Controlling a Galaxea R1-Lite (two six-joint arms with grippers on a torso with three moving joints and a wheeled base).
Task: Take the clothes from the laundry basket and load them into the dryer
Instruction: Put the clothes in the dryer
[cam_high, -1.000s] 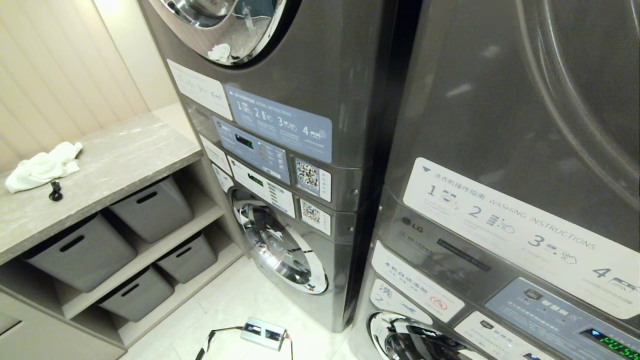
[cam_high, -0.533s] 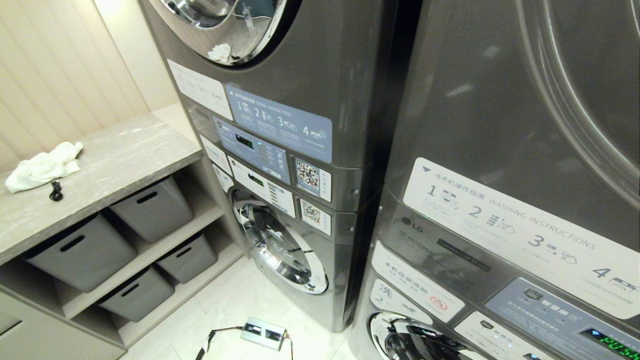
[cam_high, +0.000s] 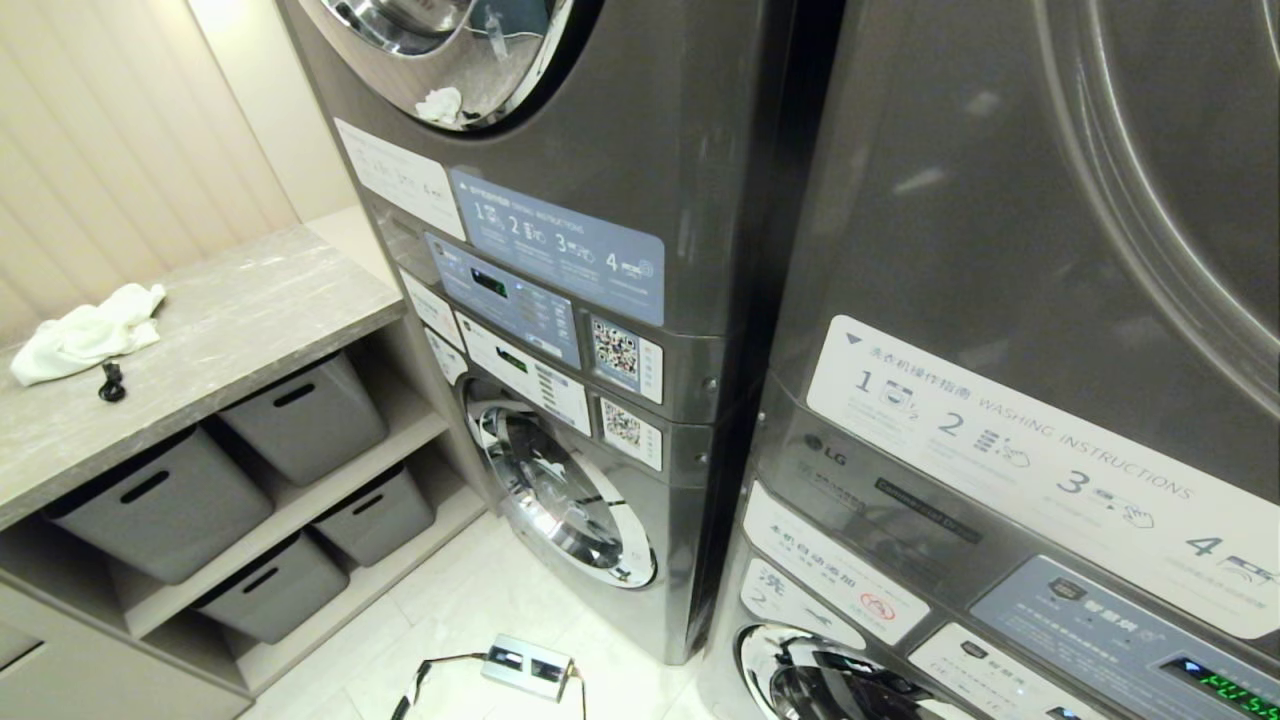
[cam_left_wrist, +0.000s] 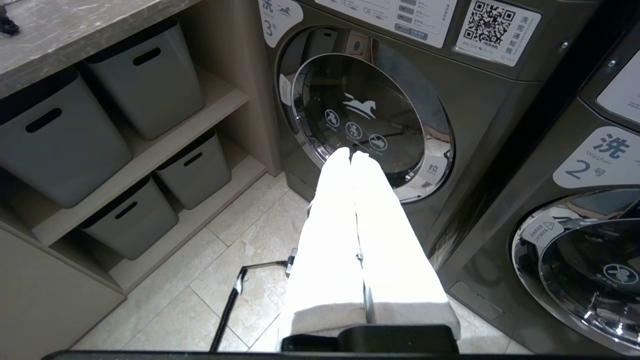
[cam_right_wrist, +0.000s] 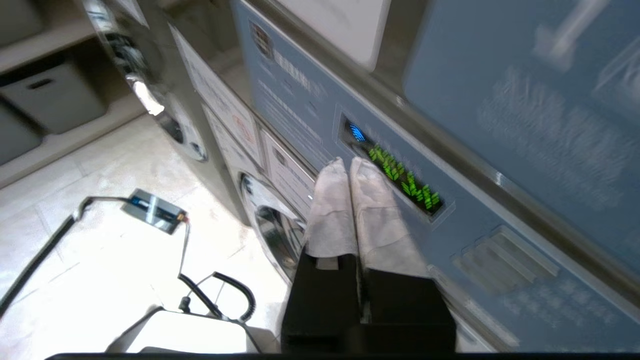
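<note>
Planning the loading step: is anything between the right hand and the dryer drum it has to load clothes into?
Yes: the near dryer's round door looks closed, covering the drum. The right hand, shut and empty, is at the lit control panel below that door. Laundry baskets are in view on the shelves.

A white cloth (cam_high: 88, 333) and small black item (cam_high: 110, 382) lie on the tabletop (cam_high: 250, 310); grey bins (cam_high: 300, 415) fill shelves below.
</note>
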